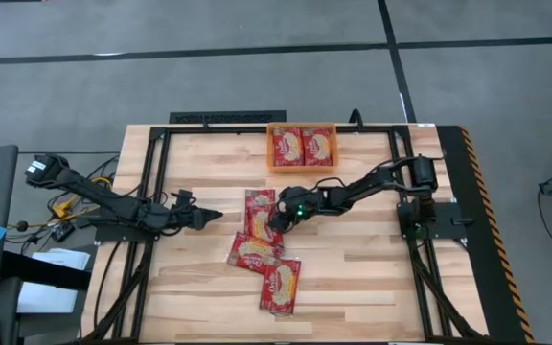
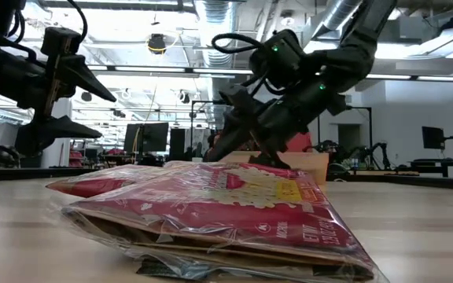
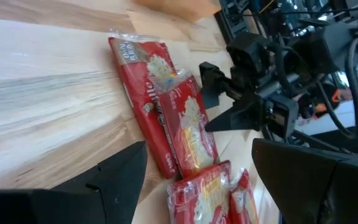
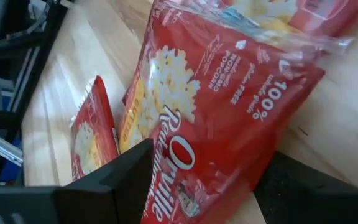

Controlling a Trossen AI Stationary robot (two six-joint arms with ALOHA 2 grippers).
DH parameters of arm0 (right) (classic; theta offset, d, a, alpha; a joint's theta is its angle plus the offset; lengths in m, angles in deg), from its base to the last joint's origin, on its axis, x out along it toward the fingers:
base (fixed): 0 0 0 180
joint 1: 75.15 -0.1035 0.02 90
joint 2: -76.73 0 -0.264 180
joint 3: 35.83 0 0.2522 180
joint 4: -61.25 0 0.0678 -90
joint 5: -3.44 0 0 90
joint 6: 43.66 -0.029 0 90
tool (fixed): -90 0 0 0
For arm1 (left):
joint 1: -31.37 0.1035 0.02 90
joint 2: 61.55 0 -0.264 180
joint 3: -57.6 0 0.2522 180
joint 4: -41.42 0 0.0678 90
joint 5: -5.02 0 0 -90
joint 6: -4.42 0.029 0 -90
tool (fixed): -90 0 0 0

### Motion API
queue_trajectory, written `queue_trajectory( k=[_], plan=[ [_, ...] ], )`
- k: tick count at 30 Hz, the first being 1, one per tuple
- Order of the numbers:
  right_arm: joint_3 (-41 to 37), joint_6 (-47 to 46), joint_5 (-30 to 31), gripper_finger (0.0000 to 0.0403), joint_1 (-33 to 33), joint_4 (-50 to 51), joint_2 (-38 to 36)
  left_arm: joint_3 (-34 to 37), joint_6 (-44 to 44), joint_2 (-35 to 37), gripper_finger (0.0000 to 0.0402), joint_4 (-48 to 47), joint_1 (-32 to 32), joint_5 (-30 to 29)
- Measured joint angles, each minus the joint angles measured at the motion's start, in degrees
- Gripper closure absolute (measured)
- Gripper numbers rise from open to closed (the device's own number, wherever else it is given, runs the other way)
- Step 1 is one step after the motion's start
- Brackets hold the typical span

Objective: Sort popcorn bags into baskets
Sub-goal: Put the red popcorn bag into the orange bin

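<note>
Several red popcorn bags with cream centres lie on the wooden table: two overlapping ones, one nearer, and one nearest. Two more lie flat in the orange basket near the far edge. My right gripper is low over the overlapping pair, open, with both fingers by the upper bag's right side. My left gripper hovers open to the left of the pile, pointing at it and touching nothing. My right gripper comes at the upper bag's right long side slanting down from the table's right. Its fingers are spaced along the bag's length. Whether they touch it, I cannot tell. The bag rests on the bag beneath it.
A black frame runs along the table's left, far and right sides. Bare wood lies to the left and right of the pile. The nearest bag fills the low view's foreground. Beyond the table is an open room with desks and monitors.
</note>
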Motion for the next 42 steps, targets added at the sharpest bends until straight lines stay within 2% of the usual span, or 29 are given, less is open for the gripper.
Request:
queue_trajectory(
  k=[4,11,12,18,21,29,36,42],
  plan=[
    [1.71,0.54,0.30,0.0188,0.04,4.58,0.04,0.00,-0.52,-1.09,0.0123,-0.04,0.00,-0.47],
    [1.82,0.75,0.16,0.0367,0.06,6.12,0.09,0.00,-0.99,-1.41,0.0123,-0.07,0.13,-1.47],
    [1.82,1.02,0.04,0.0381,0.04,6.12,0.04,0.00,-0.99,-1.41,0.0123,-0.04,0.13,-1.61],
    [1.69,-0.19,-0.48,0.0372,0.41,7.29,-1.36,0.00,-1.04,-1.41,0.0123,-0.06,0.13,-2.21],
    [1.65,0.06,-0.46,0.0388,0.56,7.85,-2.45,0.00,-1.04,-1.41,0.0123,-0.06,0.13,-2.30],
    [1.63,2.70,-0.56,0.0381,3.47,15.57,-10.40,0.00,-0.95,-1.41,0.0123,-0.08,0.13,-2.30],
    [1.63,7.98,-2.02,0.0389,9.52,20.87,-19.84,0.00,-0.92,-1.41,0.0123,-0.11,0.13,-2.41],
    [1.69,11.62,-7.36,0.0383,19.13,23.73,-25.92,0.00,-1.04,-1.41,0.0123,-0.13,0.13,-2.66]
  ],
)
